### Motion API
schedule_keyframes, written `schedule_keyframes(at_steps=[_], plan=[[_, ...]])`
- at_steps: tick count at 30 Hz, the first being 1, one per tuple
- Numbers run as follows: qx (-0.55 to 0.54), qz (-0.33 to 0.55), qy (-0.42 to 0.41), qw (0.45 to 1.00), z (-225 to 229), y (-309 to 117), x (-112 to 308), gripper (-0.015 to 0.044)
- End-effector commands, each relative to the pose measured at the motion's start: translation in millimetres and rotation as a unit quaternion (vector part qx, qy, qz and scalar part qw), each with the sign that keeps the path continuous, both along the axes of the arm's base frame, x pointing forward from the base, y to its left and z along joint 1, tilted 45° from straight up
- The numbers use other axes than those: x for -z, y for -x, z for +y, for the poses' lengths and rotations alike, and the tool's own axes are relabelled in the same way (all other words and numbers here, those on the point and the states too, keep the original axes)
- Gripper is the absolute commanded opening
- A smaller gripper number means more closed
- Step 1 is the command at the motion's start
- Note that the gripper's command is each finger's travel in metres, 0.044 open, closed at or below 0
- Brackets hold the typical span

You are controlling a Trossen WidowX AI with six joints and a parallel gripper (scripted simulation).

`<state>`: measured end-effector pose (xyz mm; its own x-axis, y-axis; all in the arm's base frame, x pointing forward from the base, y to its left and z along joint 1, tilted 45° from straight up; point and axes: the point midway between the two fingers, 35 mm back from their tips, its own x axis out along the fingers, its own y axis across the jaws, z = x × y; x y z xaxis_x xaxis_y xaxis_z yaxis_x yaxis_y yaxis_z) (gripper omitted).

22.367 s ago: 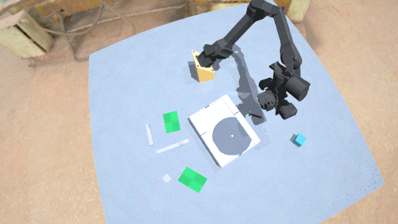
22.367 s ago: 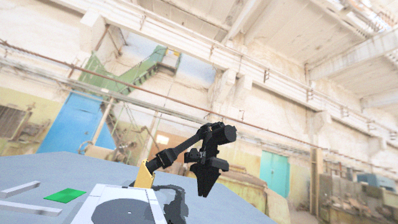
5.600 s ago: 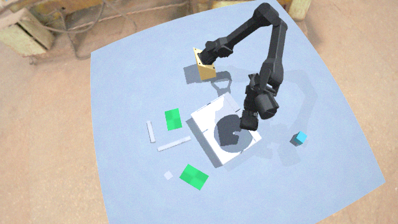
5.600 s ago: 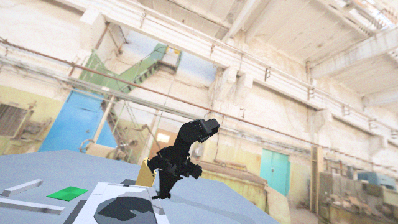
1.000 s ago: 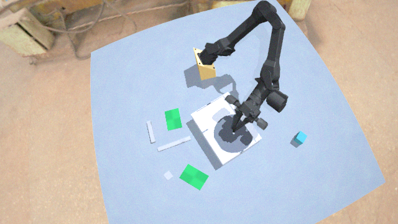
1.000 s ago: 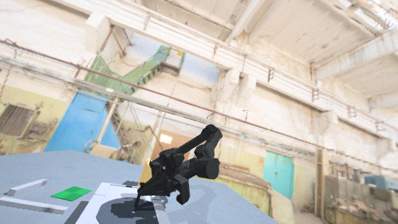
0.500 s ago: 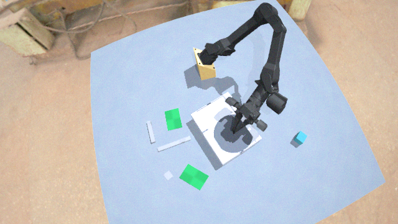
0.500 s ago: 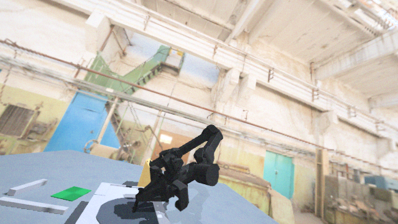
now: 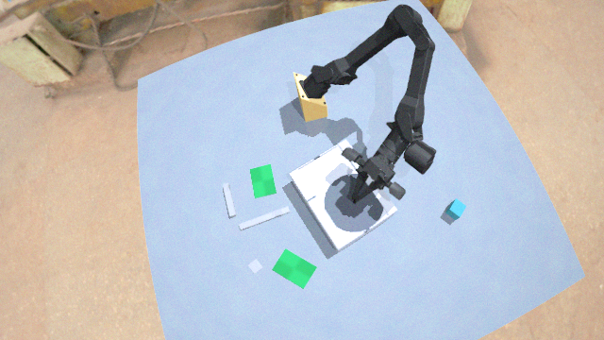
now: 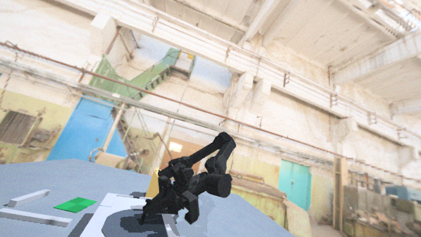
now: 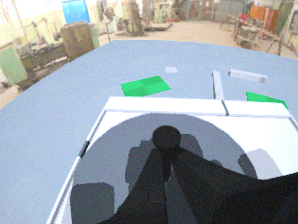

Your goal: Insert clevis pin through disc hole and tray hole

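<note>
We observe the claw clamped on the dark pin, with its round head uppermost in the wrist view. We find the pin over the middle part of the disc; we cannot tell whether its lower end is in the hole. The disc lies flat inside the rimmed tray, partly under the arm's shadow. The tray rests on the blue bench. Beside the tray we record two pale bars and two green patches, lying flat. A cyan cube stands well apart on the tray's other side
</note>
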<state>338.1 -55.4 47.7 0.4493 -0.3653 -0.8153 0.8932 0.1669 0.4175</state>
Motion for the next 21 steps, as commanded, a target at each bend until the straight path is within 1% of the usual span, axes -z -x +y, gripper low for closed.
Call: schedule_keyframes(at_steps=[1,21], plan=[[-0.001,0.000,-0.002,1.000,0.3,0.5,0.4,0.0000],[-0.001,0.001,-0.002,1.000,-1.9,8.2,4.6,0.0000]])
